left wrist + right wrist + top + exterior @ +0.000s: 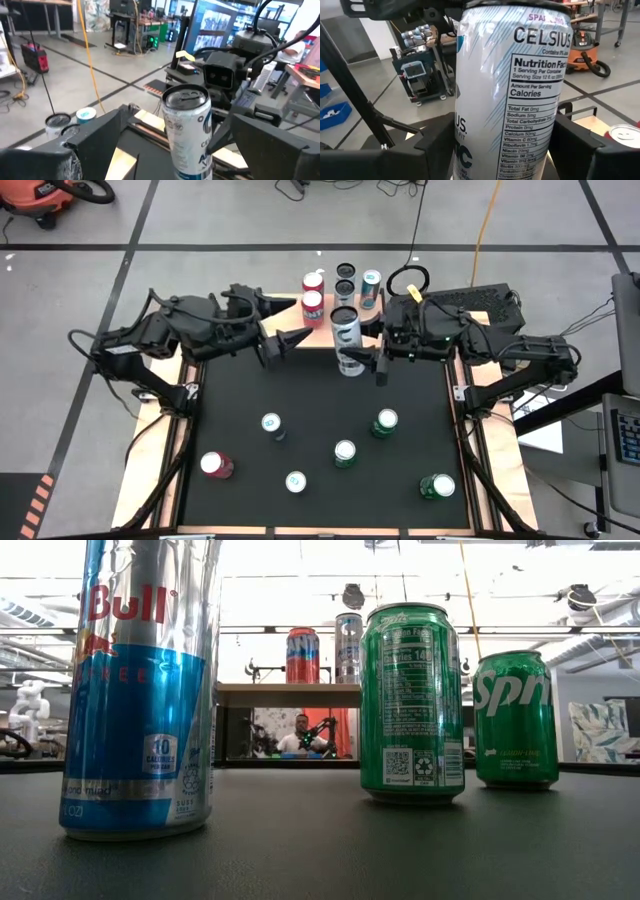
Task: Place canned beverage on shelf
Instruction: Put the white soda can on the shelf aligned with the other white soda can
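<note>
My right gripper (364, 352) is shut on a tall white Celsius can (347, 340), the canned beverage, at the far middle of the black table (310, 395). The can fills the right wrist view (507, 95). My left gripper (288, 345) stands open just left of the can, level and pointing at it. Its fingers (100, 145) frame the can (187, 125) in the left wrist view without touching it. The shelf (290, 695) stands at the far edge and bears red cans (313, 292), dark cans (345, 280) and a teal can (371, 286) on its top. My right gripper pinches the can's round wall (470, 150) between its two fingers (577, 140), one on each opposite side, below the middle of the label. The fingers come in level from the table's right side, across the can. The can stands upright in the hold; its bottom is out of the wrist view.
Several cans stand on the near half of the table: a blue-white one (272, 423), a red one (214, 465), another pale one (296, 481) and green ones (345, 452) (385, 422) (437, 486). A person sits in the room beyond the shelf (301, 736).
</note>
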### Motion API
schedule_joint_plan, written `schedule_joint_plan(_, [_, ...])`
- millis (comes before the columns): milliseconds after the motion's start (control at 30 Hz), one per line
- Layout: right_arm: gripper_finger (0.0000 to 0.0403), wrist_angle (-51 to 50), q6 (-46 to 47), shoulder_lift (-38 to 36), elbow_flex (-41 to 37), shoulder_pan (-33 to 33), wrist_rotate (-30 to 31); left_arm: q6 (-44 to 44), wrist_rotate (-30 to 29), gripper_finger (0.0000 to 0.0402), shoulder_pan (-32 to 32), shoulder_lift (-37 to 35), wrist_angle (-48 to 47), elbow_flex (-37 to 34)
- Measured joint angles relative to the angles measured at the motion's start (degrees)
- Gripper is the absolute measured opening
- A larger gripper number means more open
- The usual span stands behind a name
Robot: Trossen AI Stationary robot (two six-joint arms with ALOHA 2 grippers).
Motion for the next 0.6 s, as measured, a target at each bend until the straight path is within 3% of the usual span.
schedule_joint_plan(300, [0.0251, 11.86, 0.36, 1.31, -5.50, 0.00, -0.07, -5.40, 5.34, 0.0377, 0.03, -2.00, -3.81, -0.04])
schedule_joint_plan(600, [0.0251, 15.36, 0.25, 1.68, -7.17, 0.00, -0.47, -5.39, 9.96, 0.0377, 3.37, -1.36, -3.27, -0.02])
